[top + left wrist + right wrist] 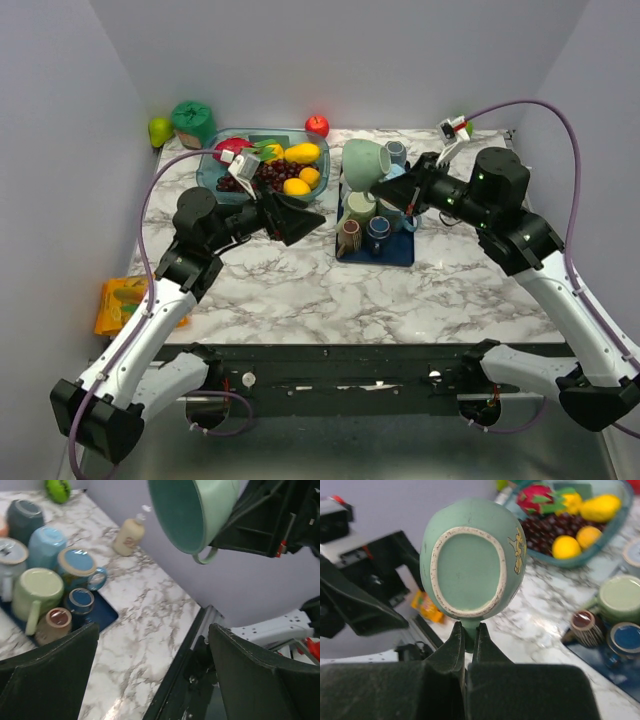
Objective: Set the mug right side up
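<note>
The mug hung on its side, its handle clenched between the right fingers, base toward them. The left fingers stood released, wide apart, the mug ahead of them.

Mugs, at least eight: one green mug aloft, seven mugs counted on the mat, others possibly hidden. Blue mat: one. Fruit bowl: one. Red apple: one. Green pear: one. Bottle: one. Orange packet: one.

A lab test booth: plain walls box in a marble-print table (robot arms bolted on).
</note>
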Controlling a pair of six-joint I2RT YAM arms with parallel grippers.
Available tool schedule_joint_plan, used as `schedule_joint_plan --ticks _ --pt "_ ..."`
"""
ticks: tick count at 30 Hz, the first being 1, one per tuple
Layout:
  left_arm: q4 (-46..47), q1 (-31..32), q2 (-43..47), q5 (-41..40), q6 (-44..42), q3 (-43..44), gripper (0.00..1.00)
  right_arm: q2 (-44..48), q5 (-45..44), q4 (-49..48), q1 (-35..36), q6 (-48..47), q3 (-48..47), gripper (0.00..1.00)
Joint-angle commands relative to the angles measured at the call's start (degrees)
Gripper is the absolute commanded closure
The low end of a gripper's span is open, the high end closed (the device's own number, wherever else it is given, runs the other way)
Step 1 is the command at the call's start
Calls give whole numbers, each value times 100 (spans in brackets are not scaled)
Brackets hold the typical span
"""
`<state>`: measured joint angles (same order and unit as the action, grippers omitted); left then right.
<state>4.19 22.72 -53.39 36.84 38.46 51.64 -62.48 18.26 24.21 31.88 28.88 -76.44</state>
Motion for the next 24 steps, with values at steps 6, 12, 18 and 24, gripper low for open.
schedule_joint_plan --ticks 6,12,18,24 --pt "2225 769 -409 -45 1250 391 3 104 678 -2367 442 1022 -81 99" --pt "3693 971 -813 -511 2569 479 15 104 626 -2904 618 1163 -37 99" --pt "4011 1164 -1007 -660 2886 698 23 113 521 -3062 732 1172 15 99" --pt "4073 1305 -1095 -827 2966 769 35 113 380 -3132 820 1137 112 99"
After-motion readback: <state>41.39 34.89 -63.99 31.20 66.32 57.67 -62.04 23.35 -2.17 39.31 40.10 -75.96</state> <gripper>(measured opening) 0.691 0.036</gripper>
